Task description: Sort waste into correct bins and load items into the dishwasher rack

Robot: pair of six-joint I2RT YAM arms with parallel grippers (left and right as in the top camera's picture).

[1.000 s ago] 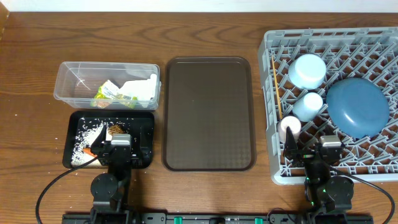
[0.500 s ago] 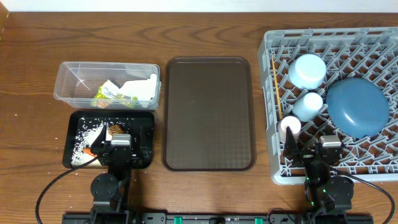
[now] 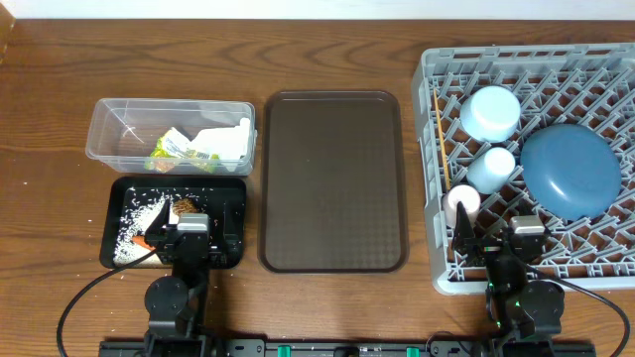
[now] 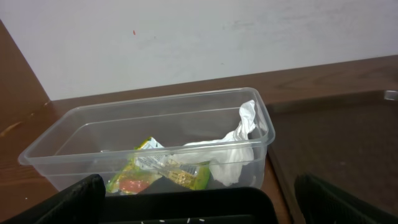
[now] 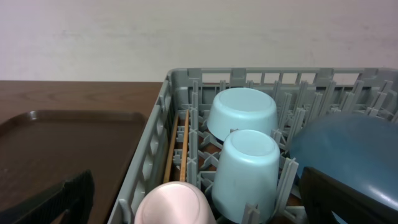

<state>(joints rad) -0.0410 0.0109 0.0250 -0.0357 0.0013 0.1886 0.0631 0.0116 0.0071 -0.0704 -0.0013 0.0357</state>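
The clear tub (image 3: pixel 109 134) holds yellow-green wrappers (image 3: pixel 179 150) and white paper (image 3: pixel 226 142); they also show in the left wrist view (image 4: pixel 165 171). The black tray (image 3: pixel 233 198) holds rice crumbs (image 3: pixel 137 220), a brown lump (image 3: pixel 185 206) and an orange piece (image 3: pixel 142 241). The grey rack (image 3: pixel 595 69) holds the dark-blue plate (image 3: pixel 570 171), light-blue bowl (image 3: pixel 491 112), light-blue cup (image 3: pixel 491 168), white-pink cup (image 3: pixel 461 203) and chopsticks (image 3: pixel 441 134). My left gripper (image 3: pixel 192 238) is open and empty over the black tray's near edge. My right gripper (image 3: pixel 496 243) is open and empty over the rack's near edge.
A large brown serving tray (image 3: pixel 332 178) lies between the bins and the rack. In the right wrist view the pink cup (image 5: pixel 174 202) and light-blue cup (image 5: pixel 249 171) stand upside down close ahead. A white wall runs along the table's far edge.
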